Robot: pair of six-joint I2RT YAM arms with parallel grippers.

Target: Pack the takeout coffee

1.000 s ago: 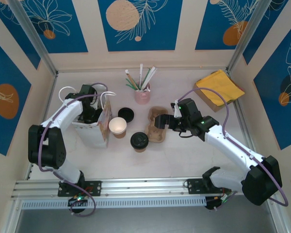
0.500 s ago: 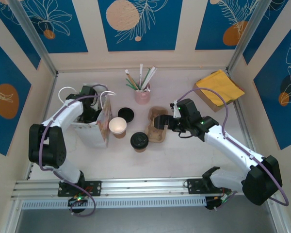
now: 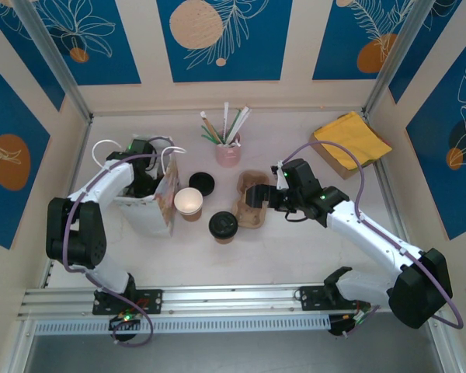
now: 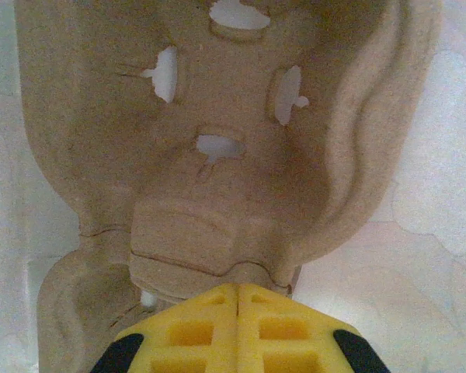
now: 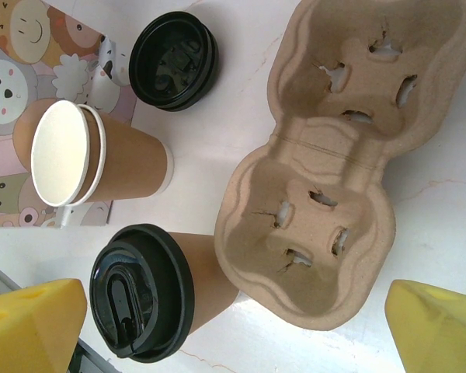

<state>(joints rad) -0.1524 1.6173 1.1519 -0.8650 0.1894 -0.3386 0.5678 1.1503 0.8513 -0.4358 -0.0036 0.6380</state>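
Note:
The takeout coffee (image 3: 223,226) (image 5: 151,291) is a brown paper cup with a black lid, standing on the table in front of a pulp cup carrier (image 3: 252,202) (image 5: 334,179). My right gripper (image 3: 255,194) (image 5: 233,334) hovers open over the carrier's near end, and the coffee stands just beside its left finger (image 5: 31,322). My left gripper (image 3: 144,183) (image 4: 237,289) reaches down into a white paper bag (image 3: 149,203). Its yellow fingers are shut, tips against the edge of a second pulp carrier (image 4: 217,155) lying in the bag.
An open brown cup (image 3: 188,202) (image 5: 85,155) and a loose black lid (image 3: 201,184) (image 5: 173,60) sit between the bag and the carrier. A pink cup of straws (image 3: 227,148) stands at the back. A yellow cloth (image 3: 349,138) lies on a box at the back right.
The right gripper has stayed still over the carrier. The left arm and all objects stay where they were.

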